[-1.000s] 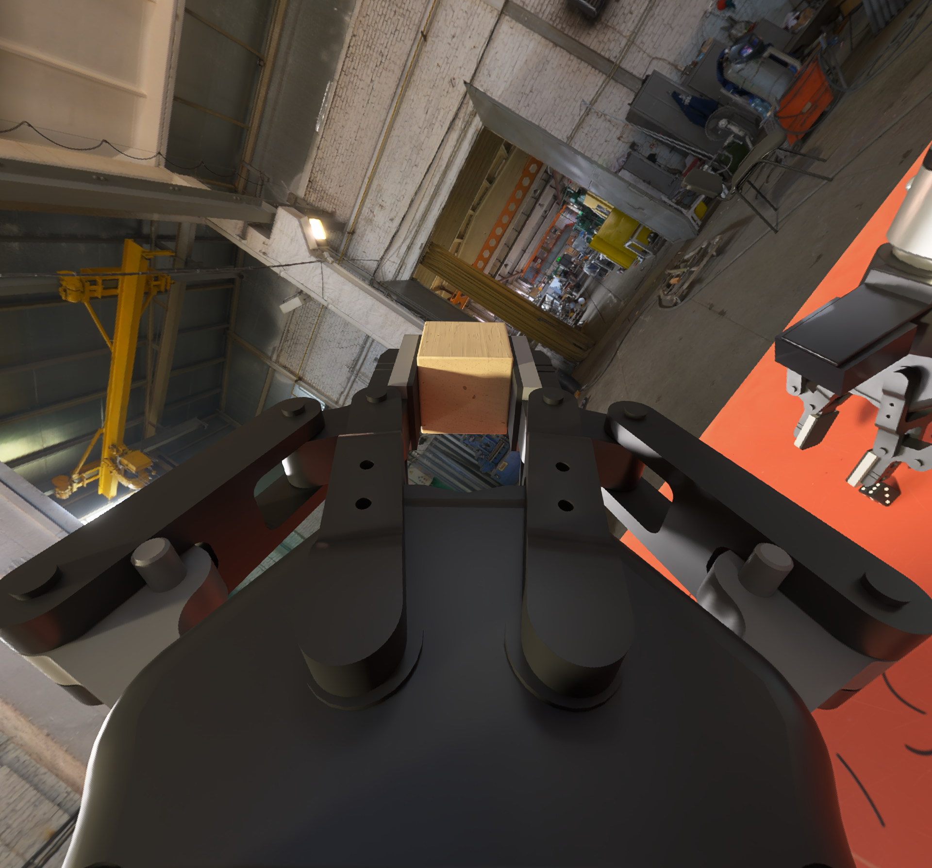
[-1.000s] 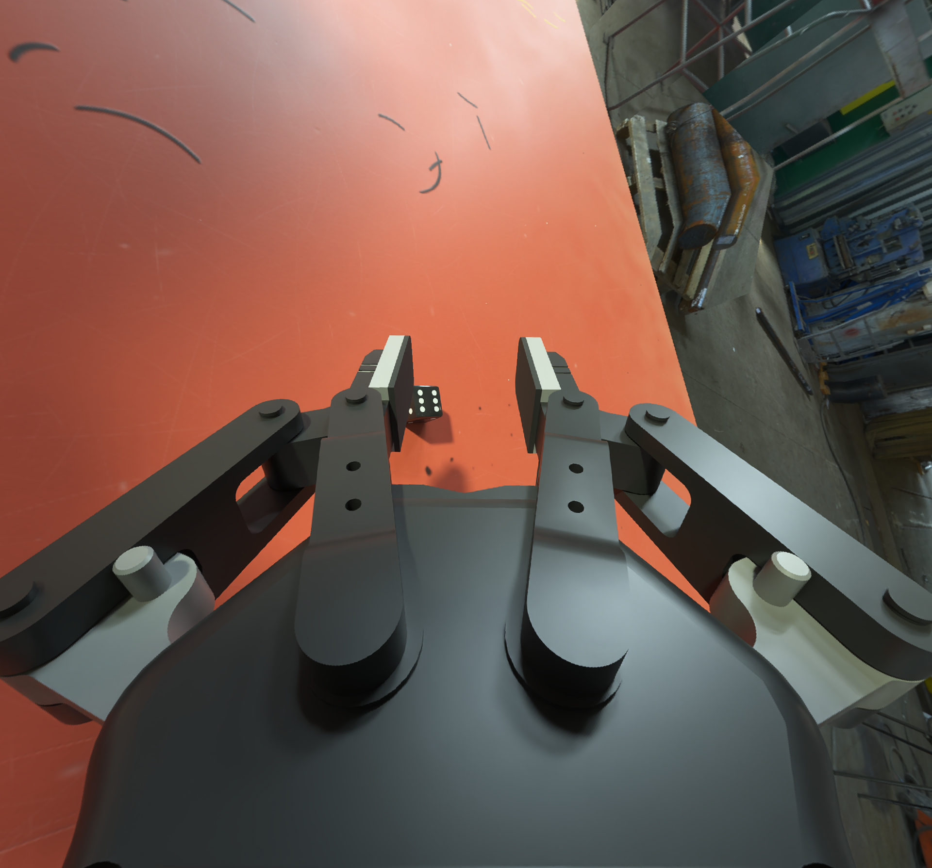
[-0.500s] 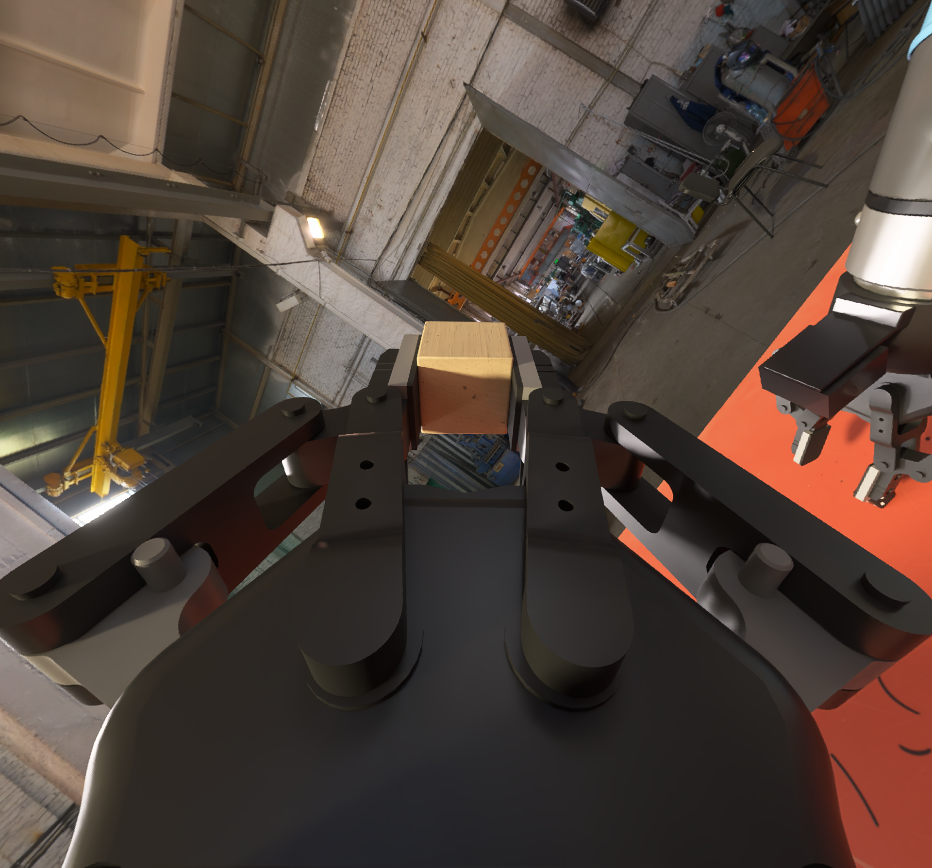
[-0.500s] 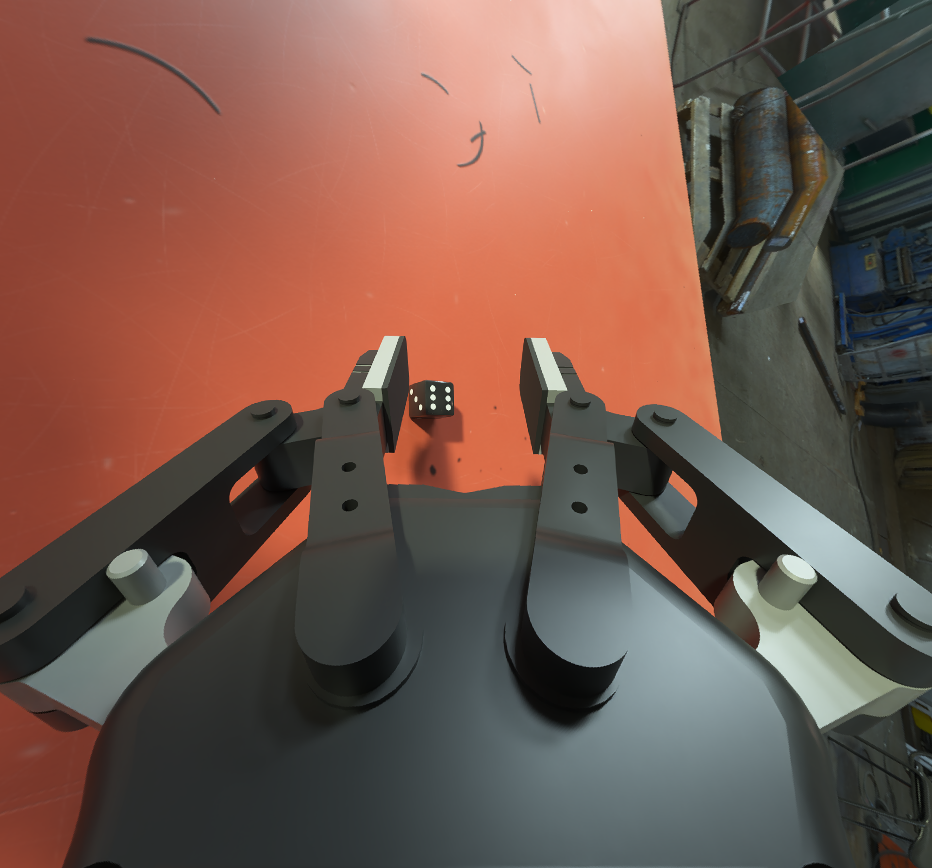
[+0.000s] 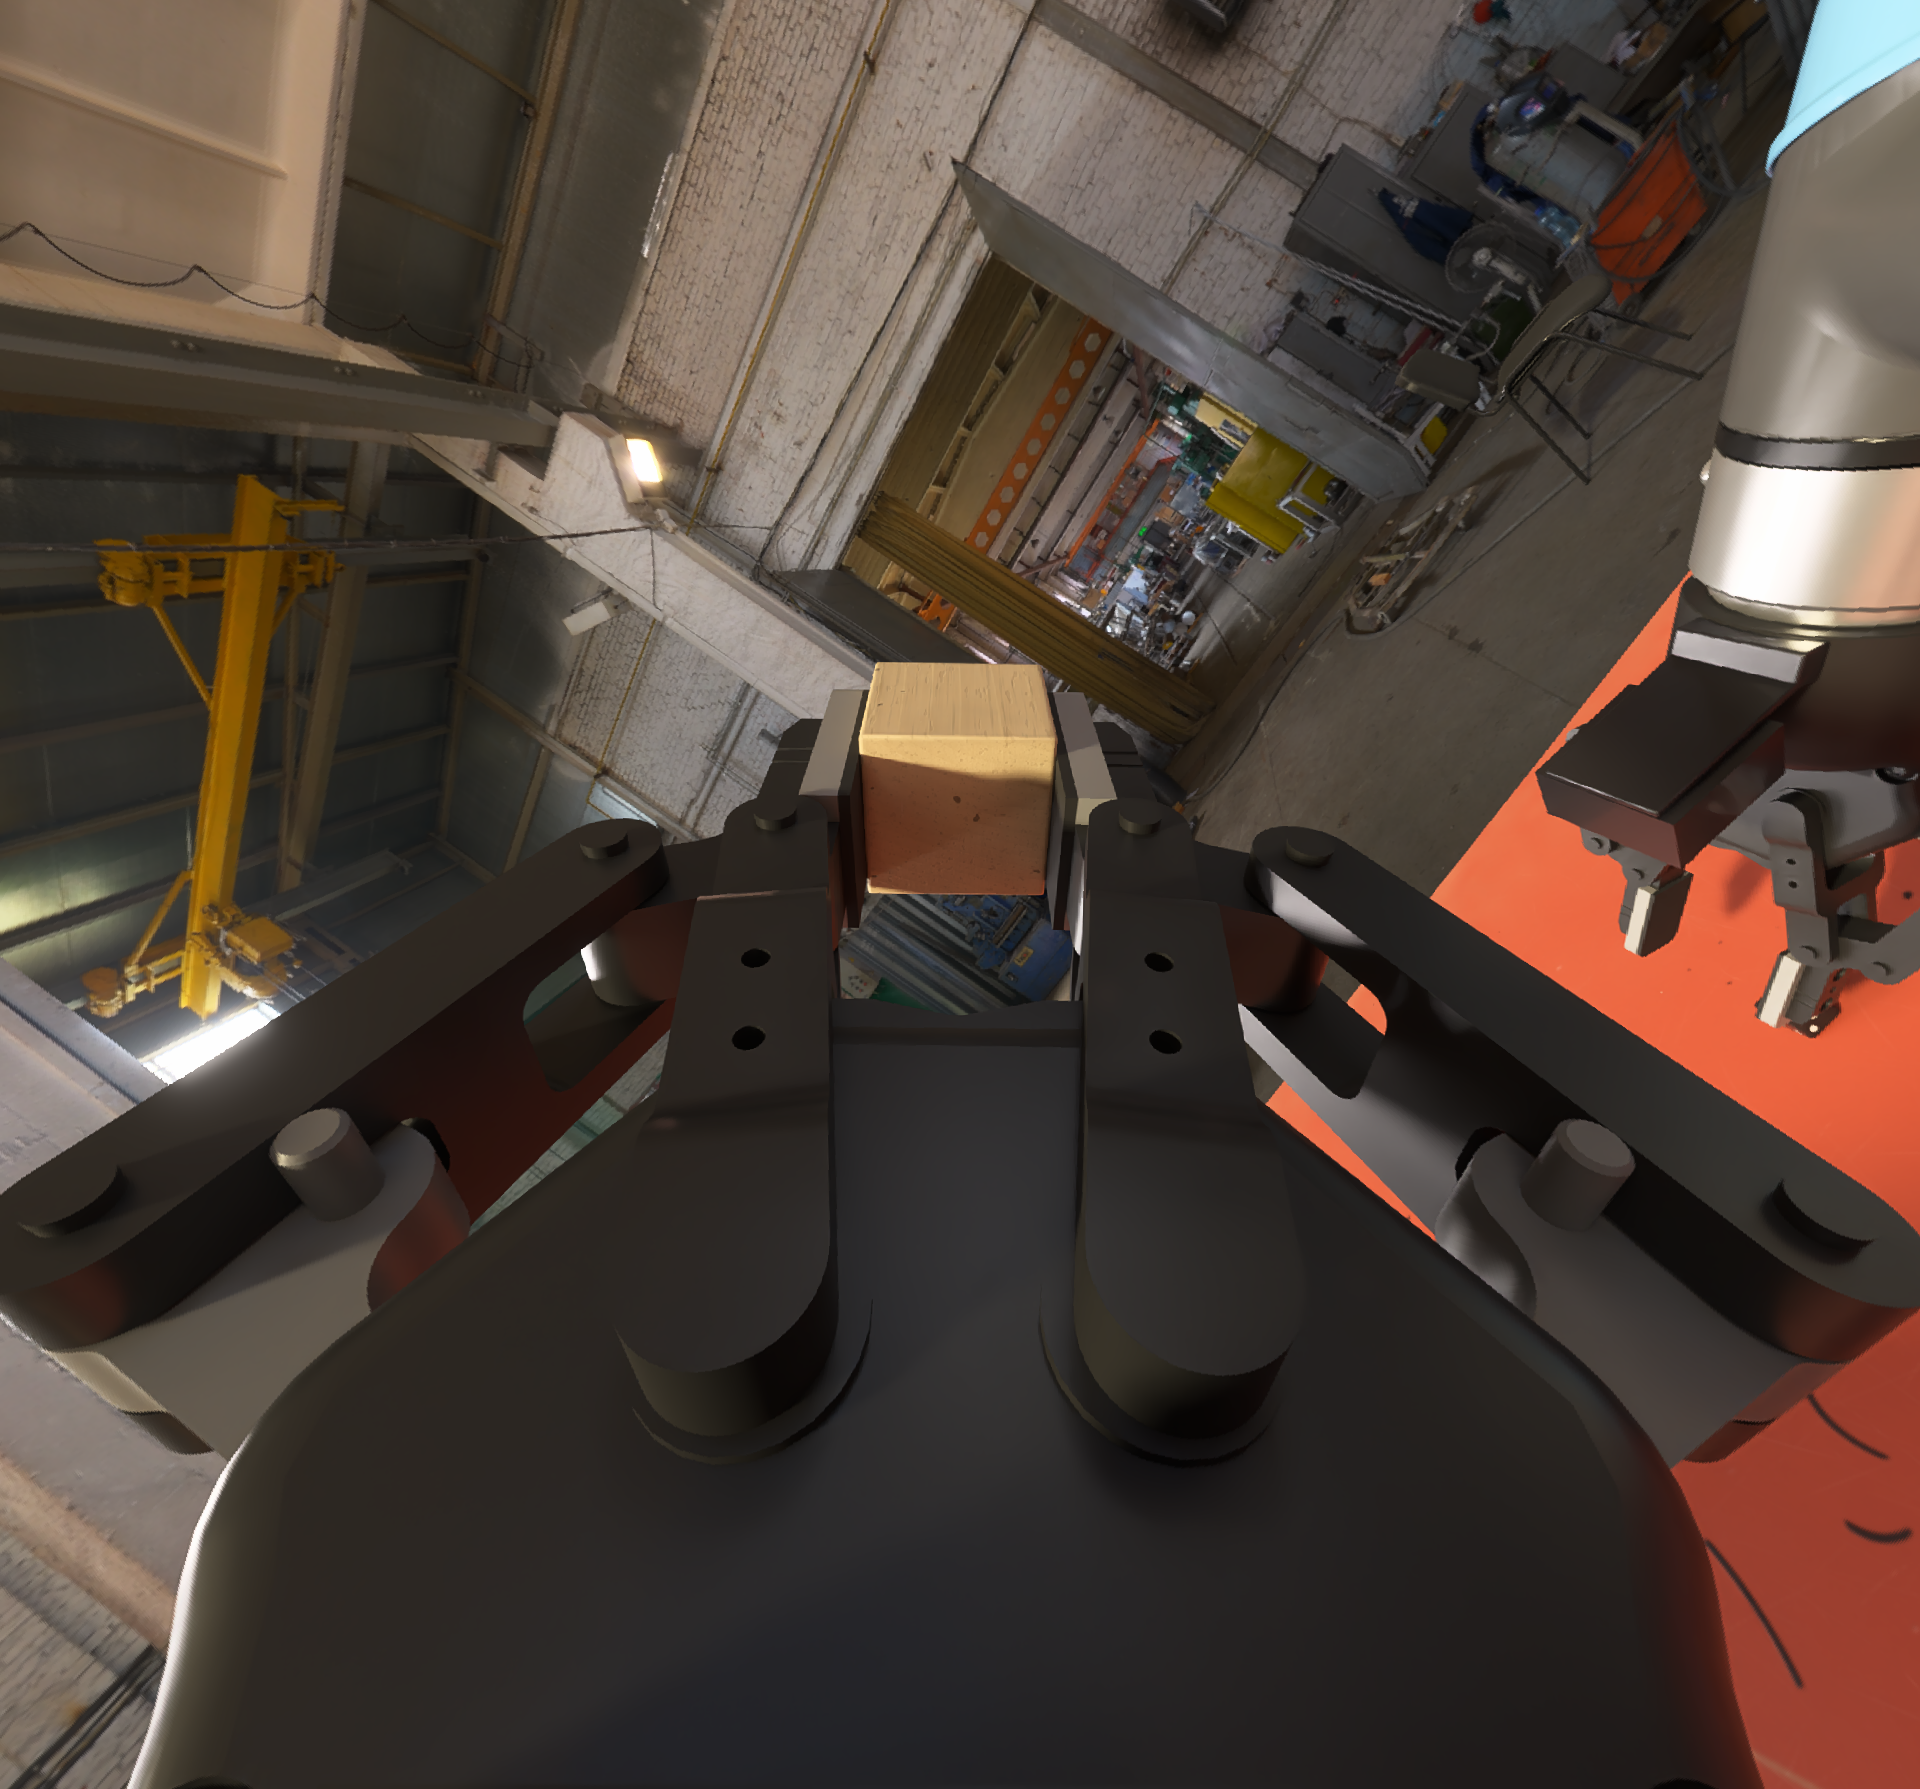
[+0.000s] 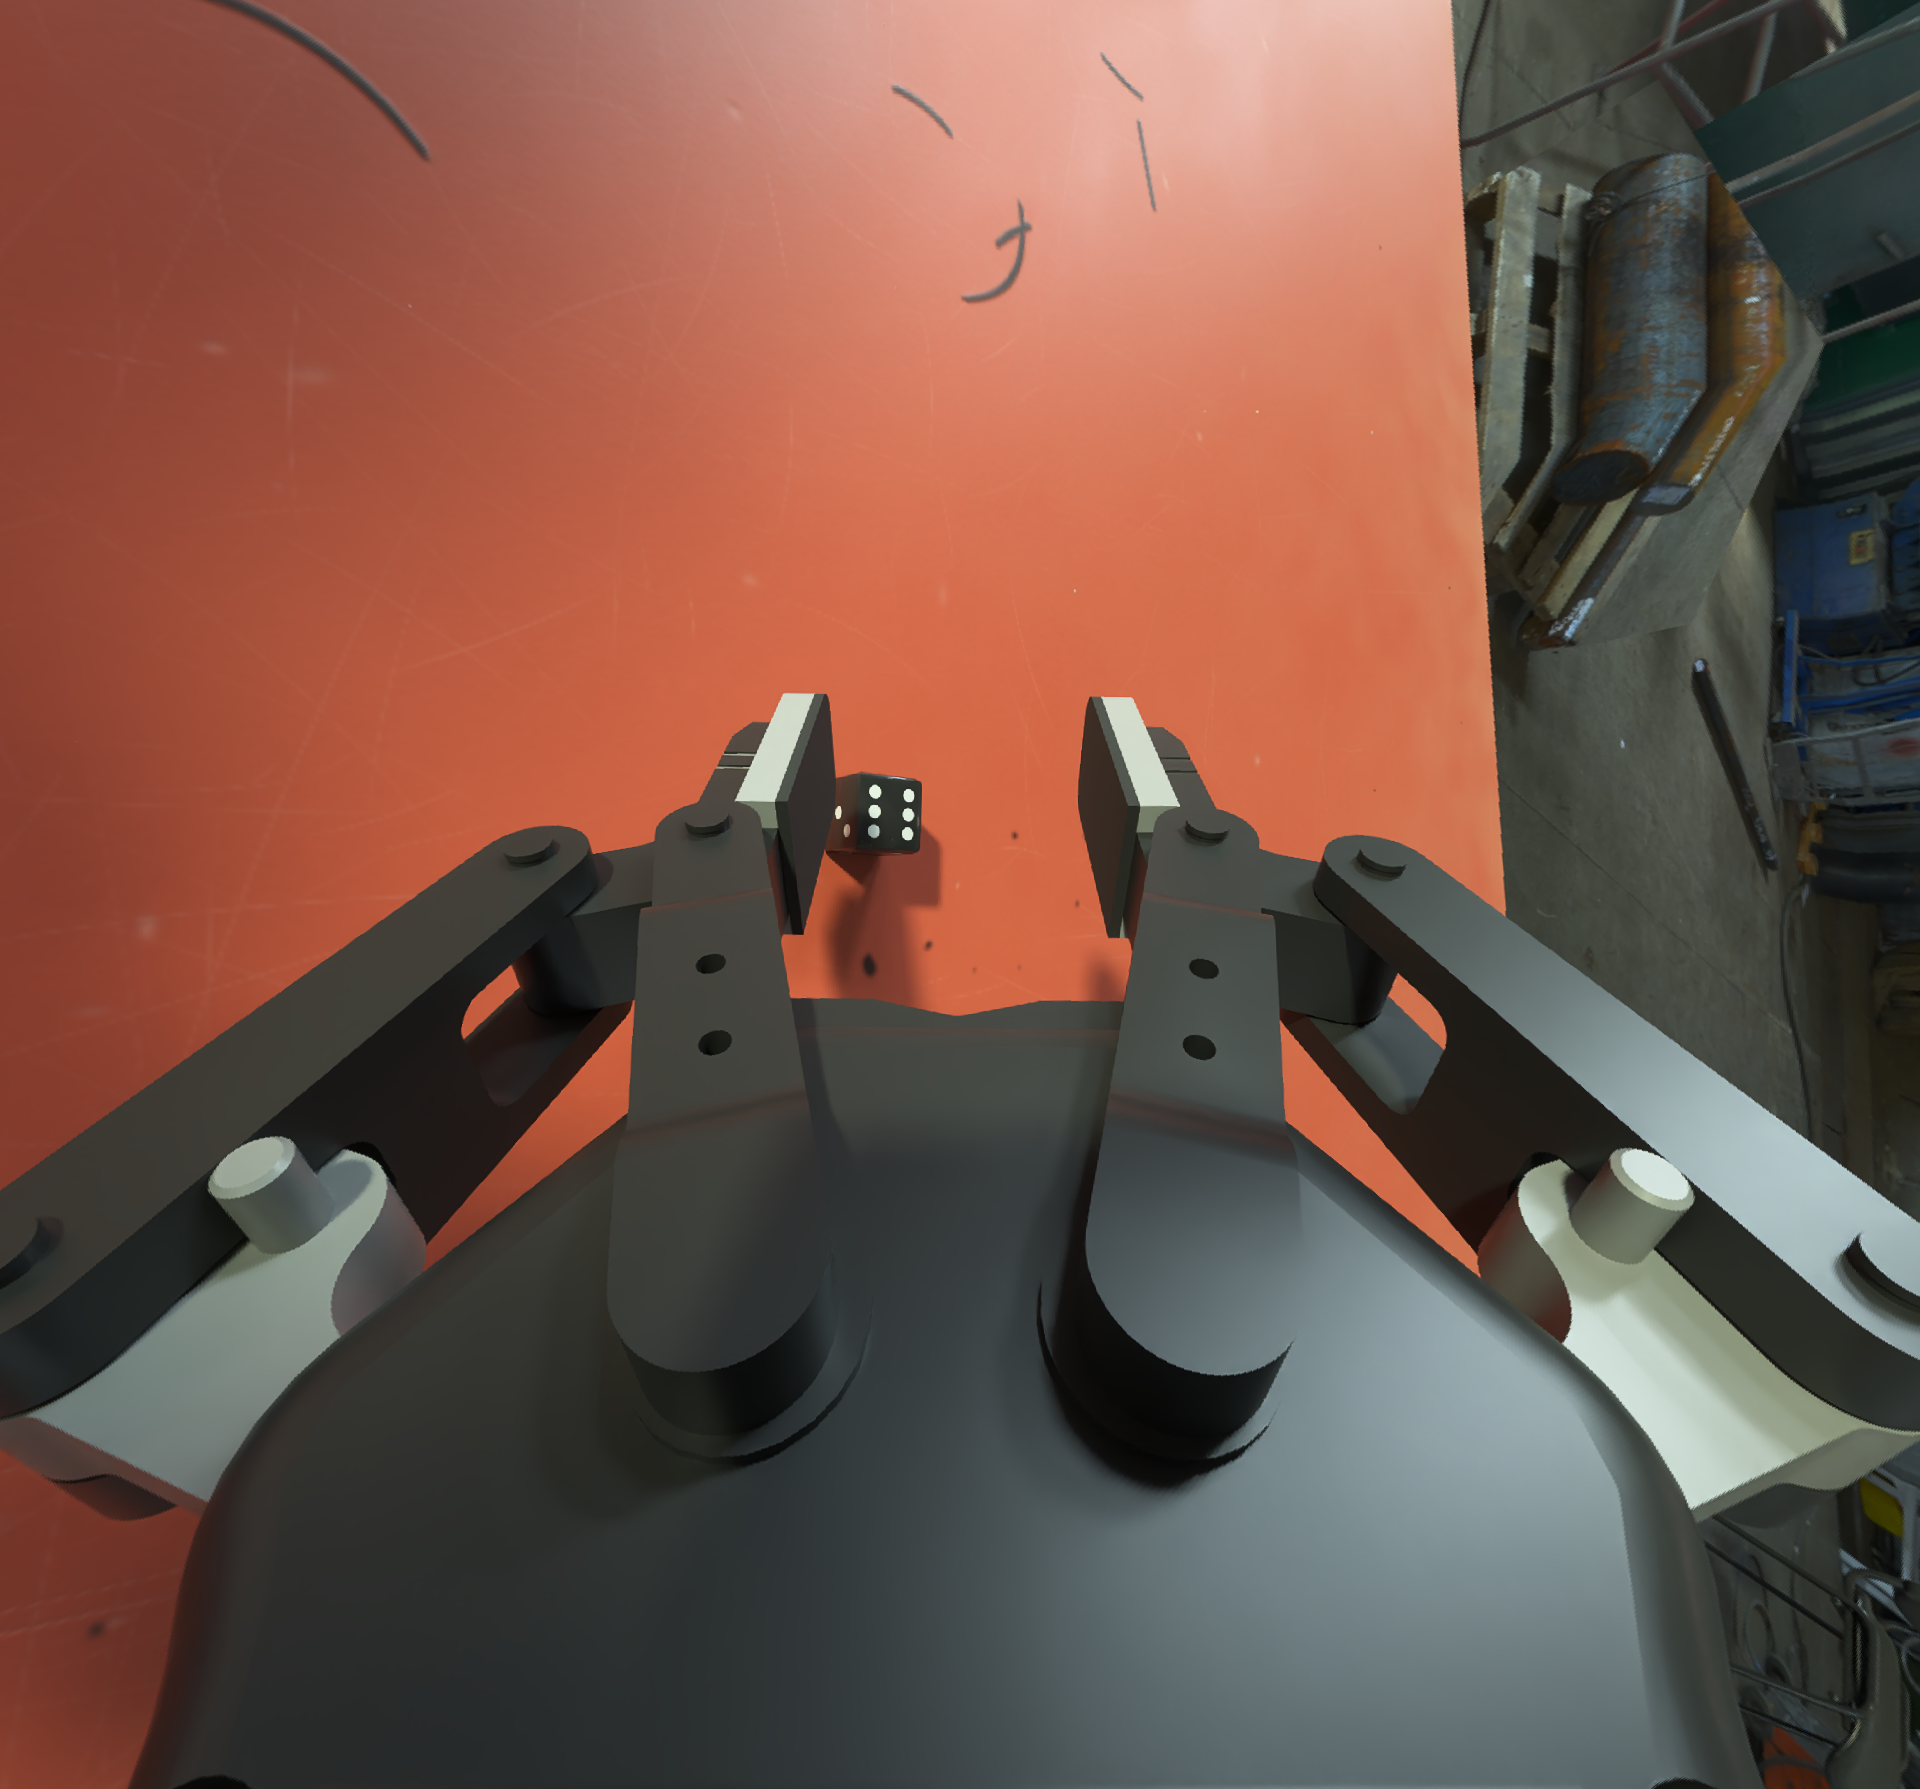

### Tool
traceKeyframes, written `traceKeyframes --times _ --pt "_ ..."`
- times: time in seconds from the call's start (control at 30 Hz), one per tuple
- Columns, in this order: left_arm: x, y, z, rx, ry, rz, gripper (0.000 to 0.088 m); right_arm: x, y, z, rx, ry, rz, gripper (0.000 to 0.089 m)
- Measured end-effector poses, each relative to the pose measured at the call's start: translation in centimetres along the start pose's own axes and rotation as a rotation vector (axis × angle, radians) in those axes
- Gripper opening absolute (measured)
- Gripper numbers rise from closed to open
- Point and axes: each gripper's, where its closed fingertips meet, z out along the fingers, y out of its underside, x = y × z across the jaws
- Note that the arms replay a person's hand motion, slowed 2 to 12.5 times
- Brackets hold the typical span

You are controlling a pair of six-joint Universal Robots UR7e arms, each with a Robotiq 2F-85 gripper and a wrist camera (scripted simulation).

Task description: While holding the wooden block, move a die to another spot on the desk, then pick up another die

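My left gripper (image 5: 956, 783) is shut on the wooden block (image 5: 956, 778), a light tan cube held off the desk and pointing out at the hall. My right gripper (image 6: 956, 783) is open and empty above the orange desk (image 6: 623, 492). A small black die with white pips (image 6: 883, 812) lies on the desk below it, just inside the left finger (image 6: 805, 783) and apart from the pads. The right gripper also shows in the left wrist view (image 5: 1714, 950), open above the desk (image 5: 1538, 960). No other die is in view.
The desk's right edge (image 6: 1475, 492) runs close beside my right gripper, with floor, a rusty cylinder (image 6: 1652, 316) and metal frames beyond. Dark curved scratch marks (image 6: 997, 253) lie on the desk farther ahead. The right arm's silver body (image 5: 1829, 337) stands at the right in the left wrist view.
My right gripper has moved lower toward the desk, open, leaving the die lying below. In the left wrist view the right arm shows more of its body. The left gripper still holds the block unmoved.
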Motion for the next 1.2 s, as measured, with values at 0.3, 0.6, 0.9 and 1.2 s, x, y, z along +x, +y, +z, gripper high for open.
traceKeyframes --times 0.3,0.6,0.9,1.2 --pt "0.0 0.2 0.0 -0.006 0.002 0.000 0.0277 0.1 0.4 0.4 -0.024 -0.034 -0.016 0.0433" --pt "0.1 0.3 0.1 -0.010 0.004 0.001 0.0277 0.0 1.0 0.9 -0.056 -0.076 -0.019 0.0447" --pt "0.2 0.4 0.1 -0.013 0.010 0.003 0.0277 -0.3 1.7 1.4 -0.090 -0.132 -0.013 0.0471" --pt "0.3 0.4 0.2 -0.015 0.013 0.005 0.0277 -0.3 2.1 1.9 -0.109 -0.162 -0.007 0.0482"
